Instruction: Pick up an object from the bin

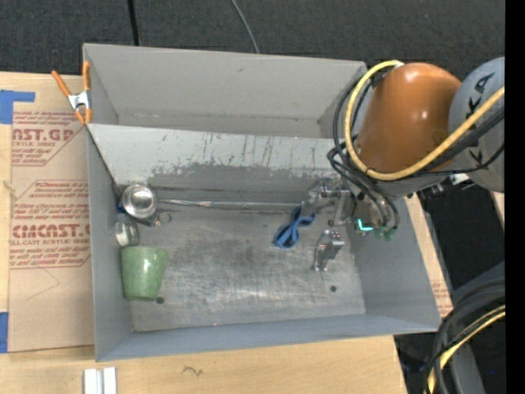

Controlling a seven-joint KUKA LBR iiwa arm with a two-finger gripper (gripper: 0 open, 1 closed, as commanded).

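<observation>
end effector (329,249): low in the bin (246,302), near its right edge; spread or pressed together, cannot tell
nearest thing: blue looped piece (289,230), right of bin centre, just beside the end effector on its left
others: green cup (143,271), silver round thing (138,200), both by the left edge
progress: likely nothing grasped yet; grip and lift remain

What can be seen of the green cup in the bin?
The green cup is pale, plastic-looking, with a wider rim at its far end. It rests on the bin floor beside the view's left wall, next to a small silver piece; whether they touch is unclear. The gripper is well apart from it.
</observation>
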